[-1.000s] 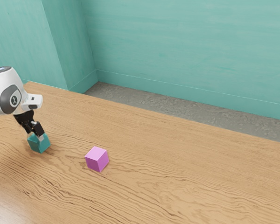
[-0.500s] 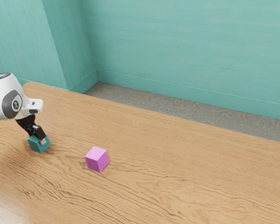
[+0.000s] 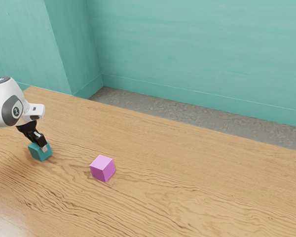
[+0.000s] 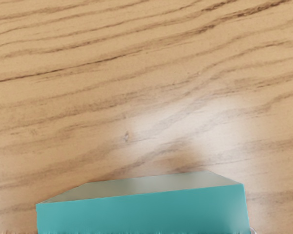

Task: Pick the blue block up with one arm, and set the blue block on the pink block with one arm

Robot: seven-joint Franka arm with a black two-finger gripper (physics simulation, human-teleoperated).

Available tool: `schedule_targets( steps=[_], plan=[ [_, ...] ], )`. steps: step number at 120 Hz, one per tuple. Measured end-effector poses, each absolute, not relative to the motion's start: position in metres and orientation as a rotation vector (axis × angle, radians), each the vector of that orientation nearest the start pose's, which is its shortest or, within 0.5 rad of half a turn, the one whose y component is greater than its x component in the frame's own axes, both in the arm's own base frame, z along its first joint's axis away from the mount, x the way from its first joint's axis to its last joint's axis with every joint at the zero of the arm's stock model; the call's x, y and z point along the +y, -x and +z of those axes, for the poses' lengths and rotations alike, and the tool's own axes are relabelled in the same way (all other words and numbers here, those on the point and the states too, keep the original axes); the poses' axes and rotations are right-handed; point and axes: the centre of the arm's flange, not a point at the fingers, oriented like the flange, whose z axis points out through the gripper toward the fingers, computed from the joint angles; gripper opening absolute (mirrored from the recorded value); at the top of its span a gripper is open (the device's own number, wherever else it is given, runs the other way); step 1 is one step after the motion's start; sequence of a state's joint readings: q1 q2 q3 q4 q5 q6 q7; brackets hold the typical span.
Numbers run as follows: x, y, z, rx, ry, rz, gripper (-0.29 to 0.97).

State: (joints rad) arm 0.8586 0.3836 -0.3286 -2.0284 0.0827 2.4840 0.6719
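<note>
blue block [image 3: 41, 153]: one; pink block [image 3: 102, 168]: one.

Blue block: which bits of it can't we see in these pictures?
Wrist view: the blue block is cut off by the picture's lower edge, so part of it is missing.
Exterior view: the pincer covers part of the blue block's top.
Exterior view: its far sides face away from the camera.
</note>
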Motion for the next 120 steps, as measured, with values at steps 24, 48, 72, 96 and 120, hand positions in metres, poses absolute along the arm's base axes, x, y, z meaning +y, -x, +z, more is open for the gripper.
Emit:
schedule_targets(
  steps=[24, 48, 72, 96, 120],
  plan=[
    [0.284, -0.532, 0.316, 0.346, 3.071, -0.111, 0.29],
    [0.207, -0.558, 0.346, 0.381, 3.083, -0.125, 0.33],
    [0.147, -0.542, 0.374, 0.252, 3.092, -0.183, 0.34],
    [0.065, -0.526, 0.377, 0.242, 3.141, -0.235, 0.37],
    [0.04, -0.509, 0.38, 0.177, 3.156, -0.286, 0.37]
  ],
)
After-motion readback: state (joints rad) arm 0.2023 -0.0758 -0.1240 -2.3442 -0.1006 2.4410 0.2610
